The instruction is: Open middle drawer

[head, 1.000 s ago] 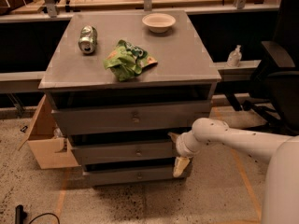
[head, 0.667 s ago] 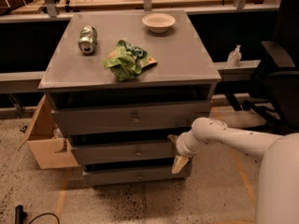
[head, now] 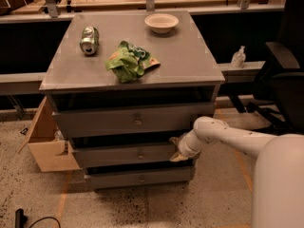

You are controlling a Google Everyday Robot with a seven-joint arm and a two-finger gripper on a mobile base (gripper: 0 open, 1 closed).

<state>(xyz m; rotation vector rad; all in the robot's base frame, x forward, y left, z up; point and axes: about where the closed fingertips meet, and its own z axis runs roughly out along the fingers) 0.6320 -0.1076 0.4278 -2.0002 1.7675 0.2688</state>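
The gripper (head: pixel 176 149), partly open and closing, touches the right end of the shallow grey knobbed middle drawer (head: pixel 123 155), one of three grey drawers (head: pixel 95 122).

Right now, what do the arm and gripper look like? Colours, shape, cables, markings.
The arm is smooth off-white: tubular links, a bulbous joint, a few small dark dots. No exposed cables or readable markings. The gripper is tan, darker than the arm, at the middle drawer's right end.
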